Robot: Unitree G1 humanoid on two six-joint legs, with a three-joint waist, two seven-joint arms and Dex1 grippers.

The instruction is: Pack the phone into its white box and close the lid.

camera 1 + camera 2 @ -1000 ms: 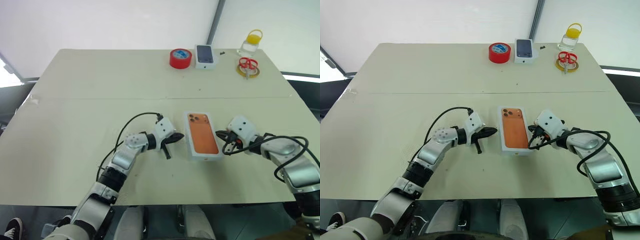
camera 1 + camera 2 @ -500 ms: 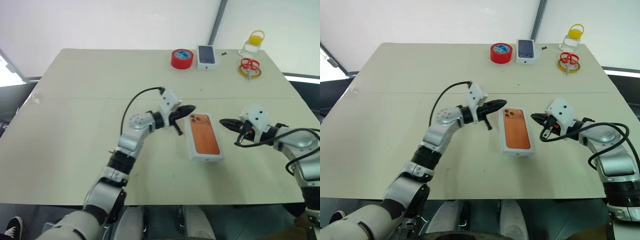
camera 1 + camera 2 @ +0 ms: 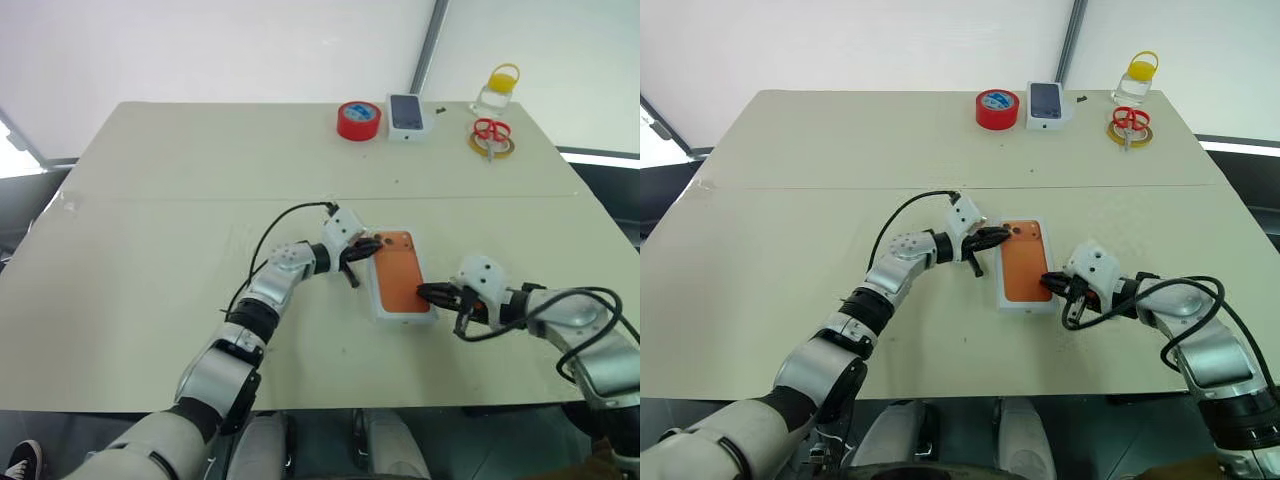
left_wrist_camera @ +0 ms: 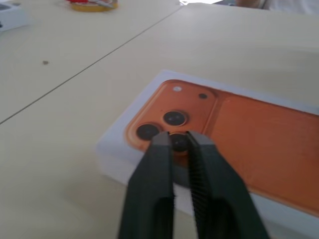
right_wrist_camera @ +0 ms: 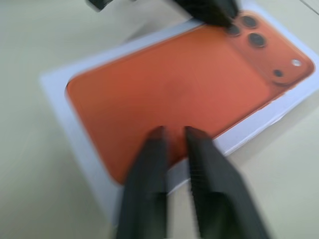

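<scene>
The white box lies in the middle of the table with the lid on it, the orange phone picture facing up. The phone itself is hidden. My left gripper reaches in from the left, and its tips rest over the printed camera lenses at the lid's far left corner. A narrow gap parts its fingers, with nothing between them. My right gripper comes from the right to the lid's near right edge. It also stands slightly open and holds nothing.
Along the table's far edge stand a red tape roll, a smaller white box with a dark phone picture, red-handled scissors on a yellow tape ring and a yellow-capped bottle. A seam crosses the table.
My left gripper has moved over the lid's camera corner. My right gripper has slid left to the lid's near right edge. Both were shut and now stand slightly parted.
</scene>
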